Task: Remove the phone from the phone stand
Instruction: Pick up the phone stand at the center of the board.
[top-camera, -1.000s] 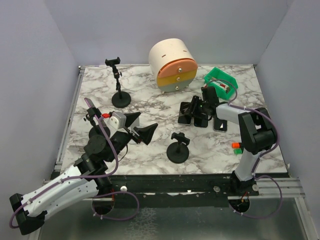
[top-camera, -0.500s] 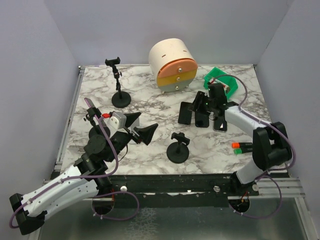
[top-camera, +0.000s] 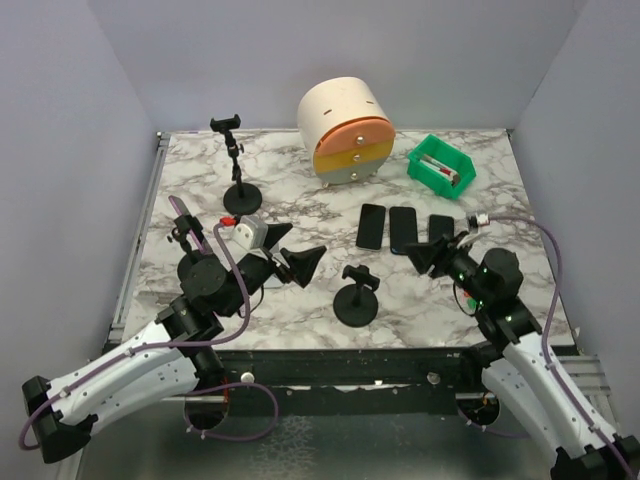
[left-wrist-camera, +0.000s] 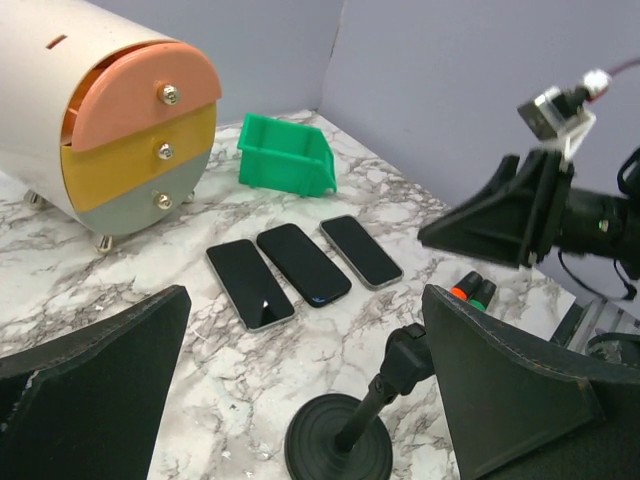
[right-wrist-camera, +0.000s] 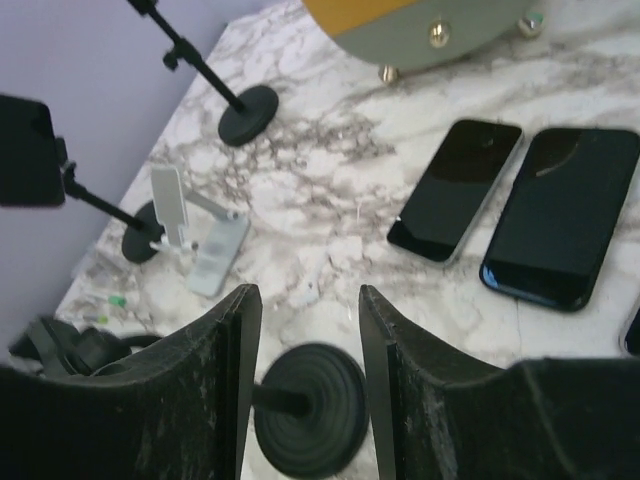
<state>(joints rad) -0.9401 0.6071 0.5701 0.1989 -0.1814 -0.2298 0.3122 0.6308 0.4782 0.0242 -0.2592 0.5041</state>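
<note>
Three dark phones lie flat on the marble table, side by side: the left one, the middle one and the right one. They also show in the left wrist view. No phone sits in any stand. A short black phone stand stands empty near the front. My left gripper is open and empty, left of that stand. My right gripper is open and empty, right of the stand, whose base shows between its fingers.
A tall black stand stands at the back left. A white folding stand and another black clamp stand are by the left arm. A cream drawer drum and a green bin are at the back. Two markers lie at the front right.
My right arm has lifted up from the phones, leaving the right phone uncovered on the table. My left gripper has shifted slightly right towards the short stand.
</note>
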